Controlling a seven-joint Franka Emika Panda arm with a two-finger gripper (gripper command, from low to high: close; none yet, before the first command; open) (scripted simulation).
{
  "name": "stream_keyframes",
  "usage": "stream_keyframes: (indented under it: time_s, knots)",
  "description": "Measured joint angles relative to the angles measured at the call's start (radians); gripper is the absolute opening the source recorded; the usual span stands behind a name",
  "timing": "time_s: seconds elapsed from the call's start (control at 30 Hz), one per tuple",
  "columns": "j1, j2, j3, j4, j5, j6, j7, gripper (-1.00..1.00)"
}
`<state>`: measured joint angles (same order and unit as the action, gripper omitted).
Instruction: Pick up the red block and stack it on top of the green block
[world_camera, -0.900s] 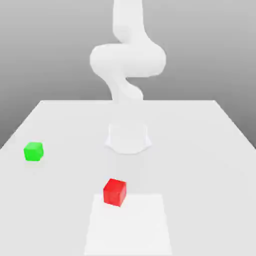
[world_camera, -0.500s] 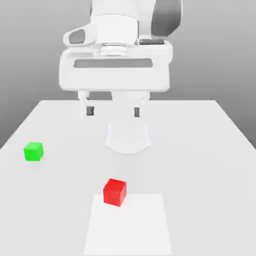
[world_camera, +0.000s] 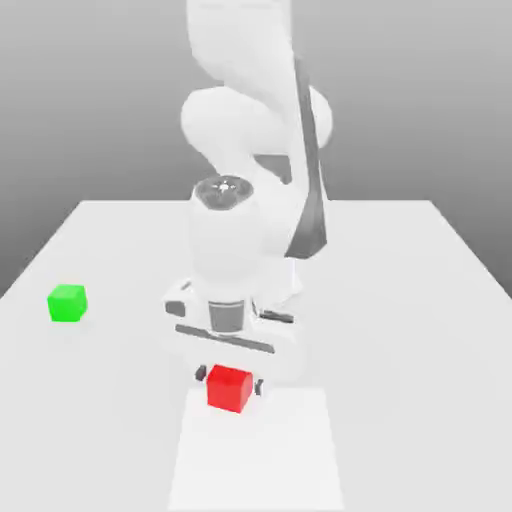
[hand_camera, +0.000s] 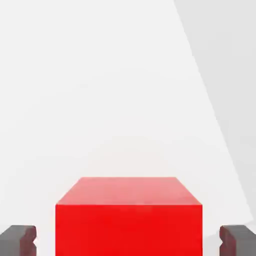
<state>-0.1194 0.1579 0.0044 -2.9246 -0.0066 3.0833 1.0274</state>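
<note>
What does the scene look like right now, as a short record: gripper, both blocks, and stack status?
gripper: lowered over the table, pointing down, open around the red block
red block: between the fingers, at table level, on the edge of a lighter square patch
green block: alone on the table, toward the exterior view's left and farther back than the red block, nothing on top
stack status: not yet done; the two blocks are well apart
</note>
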Motion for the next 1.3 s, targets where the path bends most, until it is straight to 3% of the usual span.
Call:
stream_keyframes:
  time_s: [0.13,0.43,1.03,1.17,1.3]
  knots:
    - [0.000,0.004,0.000,0.000,-0.003,0.004,0.003,-1.00]
    - [-0.027,-0.278,-0.008,-0.036,0.004,-0.242,0.016,-1.00]
    - [-0.744,-0.364,-0.364,0.044,-0.155,-0.395,0.645,-1.00]
    - [-0.802,-0.273,-0.428,0.070,-0.097,-0.333,0.675,-1.00]
    - [-0.783,-0.153,-0.420,0.075,0.039,-0.226,0.586,-1.00]
